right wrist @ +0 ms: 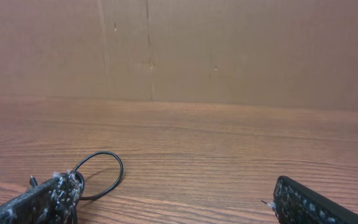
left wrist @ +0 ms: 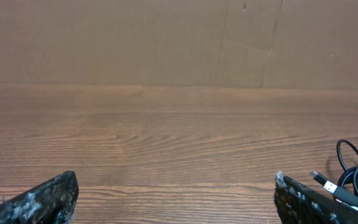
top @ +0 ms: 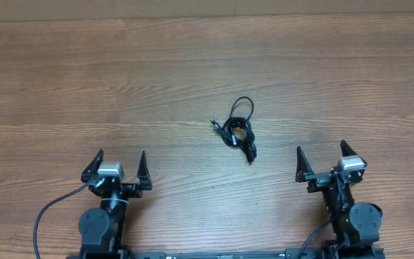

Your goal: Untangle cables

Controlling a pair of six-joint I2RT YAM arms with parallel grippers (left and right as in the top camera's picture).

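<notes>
Black cables (top: 237, 132) whole from overhead; silver plug (left wrist: 332, 185) from left wrist.

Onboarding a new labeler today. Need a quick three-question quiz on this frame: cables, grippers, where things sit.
1. True or false: the left gripper is shut on the cables.
2. How do the cables lie on the table? A) in a small tangle ahead of and between the two arms, touching neither; B) stretched straight across the table; C) hanging over the far edge.
3. In the left wrist view, what shows at the end of one cable?

Key
1. False: it is open and empty, as is the right gripper.
2. A.
3. A small plug with a metal tip.
</notes>
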